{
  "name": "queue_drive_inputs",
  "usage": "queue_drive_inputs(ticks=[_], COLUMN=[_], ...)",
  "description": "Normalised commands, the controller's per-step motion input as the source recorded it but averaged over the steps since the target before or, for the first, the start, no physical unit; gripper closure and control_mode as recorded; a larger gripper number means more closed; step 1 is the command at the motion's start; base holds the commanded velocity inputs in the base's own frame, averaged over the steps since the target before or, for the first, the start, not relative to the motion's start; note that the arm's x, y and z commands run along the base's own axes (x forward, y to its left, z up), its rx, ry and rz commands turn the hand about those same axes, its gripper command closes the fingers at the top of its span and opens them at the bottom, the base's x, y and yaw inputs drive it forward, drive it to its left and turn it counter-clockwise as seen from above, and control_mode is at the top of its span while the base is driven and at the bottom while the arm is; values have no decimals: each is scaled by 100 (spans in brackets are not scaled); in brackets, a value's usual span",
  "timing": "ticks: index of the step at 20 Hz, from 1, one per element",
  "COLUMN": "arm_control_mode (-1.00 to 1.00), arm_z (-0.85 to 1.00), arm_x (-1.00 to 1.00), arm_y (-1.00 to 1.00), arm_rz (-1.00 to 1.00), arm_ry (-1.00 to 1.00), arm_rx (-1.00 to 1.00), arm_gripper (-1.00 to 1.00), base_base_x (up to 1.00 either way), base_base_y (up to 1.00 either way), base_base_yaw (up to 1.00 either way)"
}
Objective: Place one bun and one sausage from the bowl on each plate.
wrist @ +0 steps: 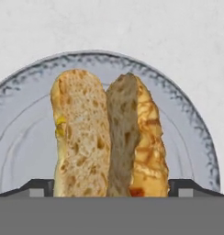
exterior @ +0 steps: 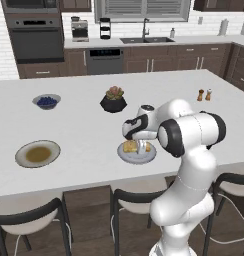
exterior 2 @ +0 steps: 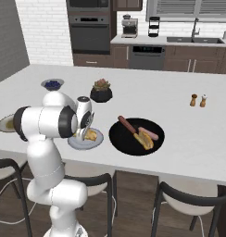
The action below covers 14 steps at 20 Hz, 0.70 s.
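The end effector point(exterior: 142, 146) hangs low over the grey plate point(exterior: 137, 155) at the near edge of the surface point(exterior: 84, 130), its fingers spread apart either side of a bun point(wrist: 109, 133) that lies on that plate, let go. Just beside it sits the black bowl point(exterior 2: 124, 139), with a second bun point(exterior 2: 144, 139) and two sausages point(exterior 2: 127, 125) inside. The beige-rimmed plate point(exterior: 38, 153) lies well apart along the near edge.

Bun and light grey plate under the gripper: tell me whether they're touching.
Touching. The hand view shows the bun lying flat on the grey plate, no gap beneath; the left base view agrees, bun resting on the plate.
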Motion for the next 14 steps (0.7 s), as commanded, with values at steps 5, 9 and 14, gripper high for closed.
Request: queue_drive_inputs(ticks=[5, 9, 14], arm_control_mode=[-100, -100, -100], arm_z=[26, 72, 68], arm_x=[1, -8, -33], arm_y=[0, -4, -35], arm_rz=[0, 0, -1], arm_ry=[-5, -4, -1], arm_rx=[0, 0, 0], arm_gripper=[-100, -100, -100], base_base_x=[0, 0, 0], base_base_y=[0, 0, 0], base_base_yaw=[0, 0, 0])
